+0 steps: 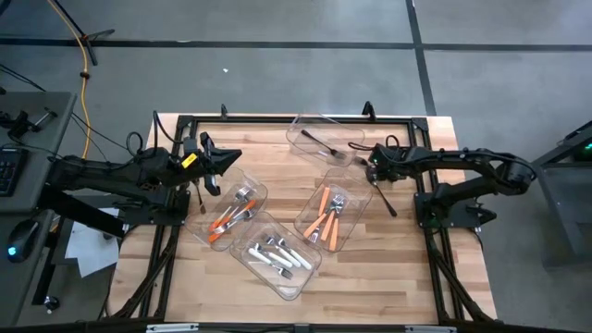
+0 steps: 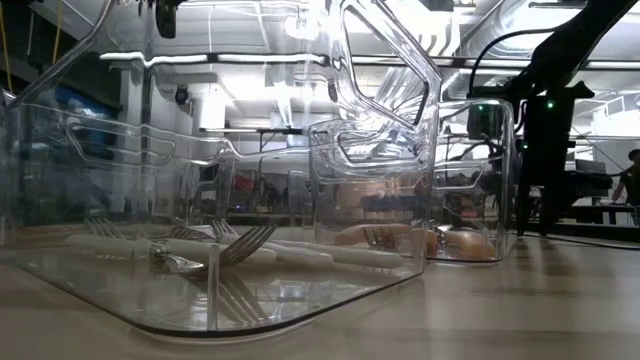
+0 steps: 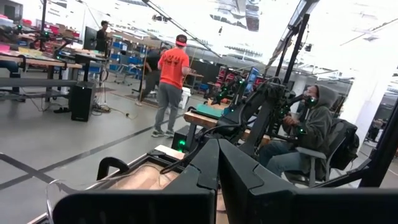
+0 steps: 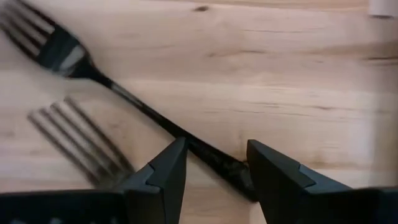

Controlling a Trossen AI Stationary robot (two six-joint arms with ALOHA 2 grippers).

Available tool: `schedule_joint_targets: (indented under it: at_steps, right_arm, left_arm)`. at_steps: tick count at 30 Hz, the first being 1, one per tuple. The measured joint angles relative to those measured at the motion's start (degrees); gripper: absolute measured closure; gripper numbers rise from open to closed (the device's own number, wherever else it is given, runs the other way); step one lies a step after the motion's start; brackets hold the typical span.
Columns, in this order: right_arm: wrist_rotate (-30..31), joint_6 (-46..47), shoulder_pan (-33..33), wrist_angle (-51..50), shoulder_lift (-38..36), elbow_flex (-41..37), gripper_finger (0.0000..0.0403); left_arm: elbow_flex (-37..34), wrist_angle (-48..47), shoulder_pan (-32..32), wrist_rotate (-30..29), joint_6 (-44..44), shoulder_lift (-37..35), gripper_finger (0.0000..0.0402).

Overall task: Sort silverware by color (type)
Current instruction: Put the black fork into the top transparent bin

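Looking straight down in the high view, the wooden bench (image 1: 388, 268) carries four clear bins. The far bin (image 1: 314, 139) holds a black piece. The bin (image 1: 231, 215) nearest the left arm holds orange-handled silverware (image 1: 225, 222) mixed with a few silver pieces, the near bin (image 1: 277, 255) holds white-handled silverware (image 1: 277, 254), and the bin (image 1: 331, 215) toward the right arm holds more orange-handled pieces (image 1: 321, 213). A black fork (image 1: 381, 194) lies loose on the bench beside that last bin, and the right hand (image 1: 372, 166) is low over its far end. The left hand (image 1: 227, 159) hangs above the bench, beyond its nearest bin.

In the low view, the white-handled pieces (image 2: 300, 255) lie flat in the closest bin (image 2: 200, 200), fork tines pointing this way; orange handles (image 2: 440, 240) show through a bin (image 2: 470, 180) behind it.

In the left wrist view, the left hand (image 3: 217, 171) is clenched with its fingers pressed together and nothing between them, pointing level into the room, where a person in an orange shirt (image 3: 171, 87) stands and another person (image 3: 305, 130) sits.

In the right wrist view, the right hand (image 4: 217, 168) is released, its fingers (image 4: 165, 171) spread either side of the black fork's (image 4: 149, 112) handle, which runs slantwise between them on the wood. Whether they touch it I cannot tell. The tines of a second fork (image 4: 81, 140) lie just beside it.
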Motion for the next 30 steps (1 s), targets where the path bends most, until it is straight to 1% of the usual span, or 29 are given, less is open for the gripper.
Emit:
schedule_joint_targets:
  at_steps: [5, 10, 13, 17, 22, 27, 30]
  right_arm:
    - [1.2, 4.1, 0.0, -1.1, 0.0, 0.0, 0.0249]
    - [3.4, 7.0, 0.0, -7.8, 0.0, -0.1, 0.0249]
    - [3.5, 7.0, 0.0, -9.1, -0.6, -0.1, 0.0249]
    - [1.5, 4.7, 0.0, -9.2, -2.9, 0.5, 0.0249]
    - [1.7, 1.8, 0.0, -9.9, -6.5, 2.8, 0.0249]
    - [1.0, -5.3, -2.0, -12.5, -7.5, 6.4, 0.0249]
    - [-2.3, -12.3, -5.1, -12.7, -7.4, 9.2, 0.0249]
  left_arm:
    - [0.0, 0.0, 0.0, 0.0, 0.0, 0.0, 0.0401]
    - [0.0, 0.0, 0.0, 0.0, 0.0, 0.0, 0.0401]
    - [0.0, 0.0, 0.0, 0.0, 0.1, 0.0, 0.0401]
    - [0.0, 0.0, 0.0, 0.0, 0.1, 0.0, 0.0401]
    - [0.0, 0.0, 0.0, 0.0, 0.1, 0.0, 0.0401]
    - [0.0, 0.0, 0.0, 0.0, 0.1, 0.0, 0.0401]
    - [0.0, -0.1, 0.0, 0.0, 0.1, 0.0, 0.0401]
